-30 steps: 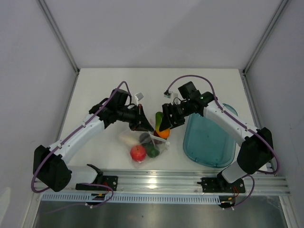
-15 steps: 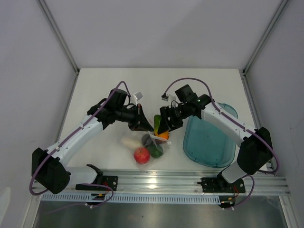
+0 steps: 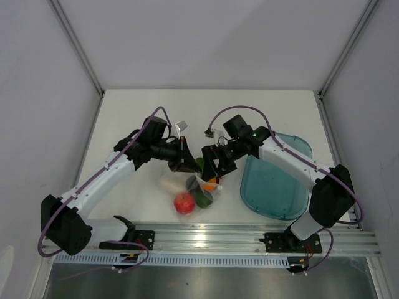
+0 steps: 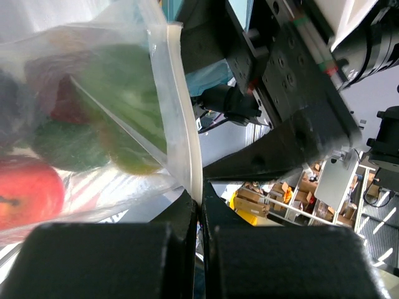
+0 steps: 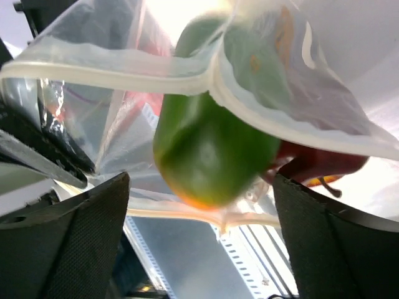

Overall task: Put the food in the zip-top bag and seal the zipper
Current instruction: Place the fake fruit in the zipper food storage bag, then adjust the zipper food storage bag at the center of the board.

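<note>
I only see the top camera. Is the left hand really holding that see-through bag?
Observer: Yes. The left wrist camera shows the left hand shut on the white zipper strip of the clear crinkly plastic zip-top bag.
Operator: Is the right hand squeezing the green veggie?
Observer: No. The right wrist camera shows the right hand open, fingers spread either side of the smooth green toy vegetable.
Operator: Is it inside?
Observer: It sits in the bag's open mouth, between the two zipper edges.
</note>
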Controlling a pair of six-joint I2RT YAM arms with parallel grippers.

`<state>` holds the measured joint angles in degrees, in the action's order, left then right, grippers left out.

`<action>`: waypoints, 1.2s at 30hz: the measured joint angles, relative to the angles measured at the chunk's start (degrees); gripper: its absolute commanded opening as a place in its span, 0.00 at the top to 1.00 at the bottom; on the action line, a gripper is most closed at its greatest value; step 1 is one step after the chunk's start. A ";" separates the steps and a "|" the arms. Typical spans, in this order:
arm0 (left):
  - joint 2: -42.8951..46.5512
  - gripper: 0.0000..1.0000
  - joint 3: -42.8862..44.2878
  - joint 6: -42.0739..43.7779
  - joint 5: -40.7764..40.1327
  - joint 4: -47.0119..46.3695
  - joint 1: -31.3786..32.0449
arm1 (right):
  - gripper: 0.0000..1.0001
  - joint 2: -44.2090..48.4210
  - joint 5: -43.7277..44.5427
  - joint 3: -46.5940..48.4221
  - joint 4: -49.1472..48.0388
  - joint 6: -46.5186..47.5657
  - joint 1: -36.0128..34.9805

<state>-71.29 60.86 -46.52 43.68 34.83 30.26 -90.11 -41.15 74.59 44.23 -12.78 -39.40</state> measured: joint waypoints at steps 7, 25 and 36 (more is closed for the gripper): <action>0.22 1.00 0.00 0.00 0.00 0.00 0.02 | 0.01 0.44 2.78 0.20 -0.39 -0.57 -0.13; 0.83 1.00 0.00 0.02 0.00 0.00 0.00 | 0.17 16.06 5.25 -7.34 0.52 -5.11 4.50; 0.83 0.99 0.00 0.04 0.00 0.02 0.00 | 0.39 16.74 5.99 -12.55 -0.76 -5.66 0.22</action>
<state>-70.46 60.86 -46.48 43.68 34.85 30.26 -73.36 -35.16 62.04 43.46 -18.44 -39.18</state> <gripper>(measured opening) 0.004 0.648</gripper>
